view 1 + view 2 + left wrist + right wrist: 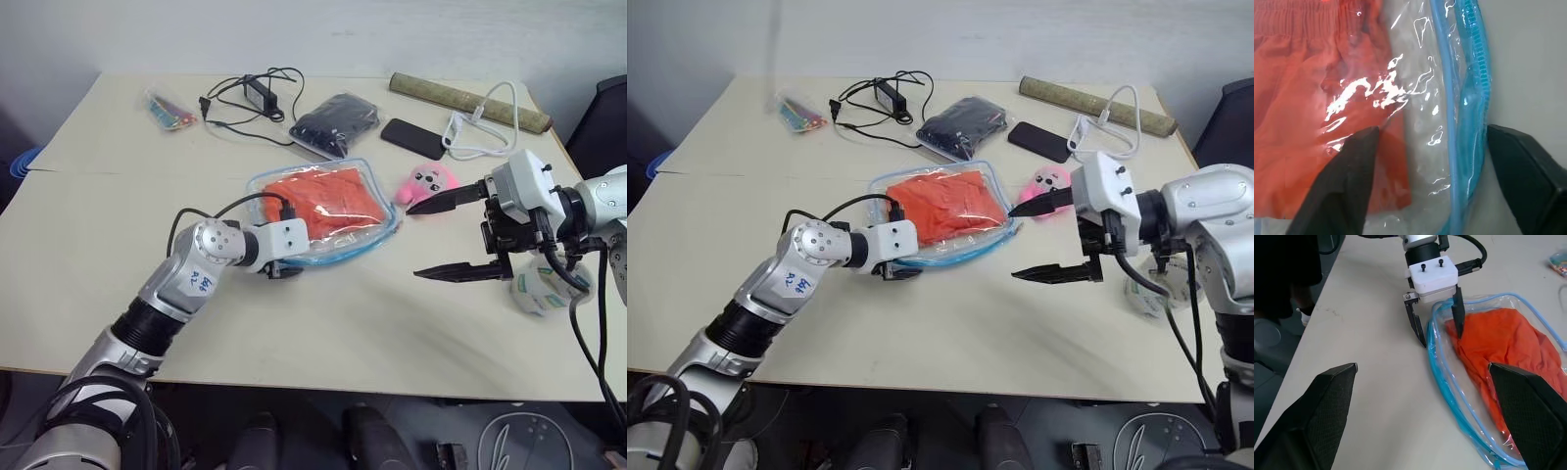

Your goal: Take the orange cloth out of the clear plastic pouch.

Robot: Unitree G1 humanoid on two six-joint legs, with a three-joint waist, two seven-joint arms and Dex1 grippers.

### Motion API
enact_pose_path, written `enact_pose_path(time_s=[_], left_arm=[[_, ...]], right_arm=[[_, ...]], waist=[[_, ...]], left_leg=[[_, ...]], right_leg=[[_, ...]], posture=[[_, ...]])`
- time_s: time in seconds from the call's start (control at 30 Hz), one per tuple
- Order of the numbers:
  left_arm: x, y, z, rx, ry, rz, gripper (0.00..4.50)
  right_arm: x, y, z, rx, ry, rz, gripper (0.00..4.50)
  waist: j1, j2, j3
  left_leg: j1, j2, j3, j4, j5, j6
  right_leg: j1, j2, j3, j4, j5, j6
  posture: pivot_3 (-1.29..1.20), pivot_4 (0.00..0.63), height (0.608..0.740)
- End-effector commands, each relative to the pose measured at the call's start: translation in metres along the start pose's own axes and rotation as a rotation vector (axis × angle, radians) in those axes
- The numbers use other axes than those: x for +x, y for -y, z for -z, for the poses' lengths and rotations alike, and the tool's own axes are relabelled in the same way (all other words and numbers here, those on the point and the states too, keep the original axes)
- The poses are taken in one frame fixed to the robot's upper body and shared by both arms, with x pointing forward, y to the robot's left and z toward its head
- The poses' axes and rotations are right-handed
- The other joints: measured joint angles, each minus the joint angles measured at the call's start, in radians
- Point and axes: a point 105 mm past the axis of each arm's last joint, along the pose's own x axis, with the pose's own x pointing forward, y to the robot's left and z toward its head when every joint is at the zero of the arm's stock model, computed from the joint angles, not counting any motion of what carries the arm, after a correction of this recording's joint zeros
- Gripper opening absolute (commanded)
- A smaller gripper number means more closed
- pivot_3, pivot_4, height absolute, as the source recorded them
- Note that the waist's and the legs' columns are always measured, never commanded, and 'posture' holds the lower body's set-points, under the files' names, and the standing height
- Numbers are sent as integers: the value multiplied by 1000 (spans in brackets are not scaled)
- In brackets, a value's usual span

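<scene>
You're straddling the clear plastic pouch (pixel 1484 406) edge with the left tool (pixel 1436 328), fingers part-open, nothing clamped; right tool (pixel 449 235) is hanging wide, empty. Next: pinch rim, then reach the orange cloth (pixel 328 201).

No legible text anywhere – blue scrawl on left forearm (pixel 795 285) unreadable.

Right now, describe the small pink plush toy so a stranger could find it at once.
Start at the beige table and find the clear plastic pouch holding the orange cloth near its middle. The pink plush toy lies just beyond the pouch's right edge, in front of the black phone; nothing else there is pink and fuzzy.
</scene>
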Motion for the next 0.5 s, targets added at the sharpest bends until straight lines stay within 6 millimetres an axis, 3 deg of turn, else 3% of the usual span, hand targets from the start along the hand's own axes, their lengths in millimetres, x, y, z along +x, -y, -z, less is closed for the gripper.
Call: enact_pose_path(time_s=[0.03,0.3,0.43,0.5], left_arm=[[-4,1,1,-6,8,-14,2168],[-29,11,19,21,8,22,17],[-48,16,32,78,6,48,17],[-69,22,38,158,51,105,17]], right_arm=[[-12,5,-4,-44,-24,73,4500],[-12,10,0,-30,-28,113,4500],[-13,11,0,-24,-27,121,4500],[-13,10,2,-18,-29,120,4500]], waist=[[-1,0,0],[-11,0,0],[-22,0,0],[-25,0,0]], left_leg=[[0,0,0,0,0,0],[0,1,0,0,0,0],[0,1,0,0,0,0],[0,1,0,0,0,0]], right_leg=[[0,0,0,0,0,0],[0,1,0,1,0,0],[0,1,0,1,0,0],[0,0,0,1,0,0]], posture=[[0,150,740],[0,150,740],[0,150,740],[0,150,740]])
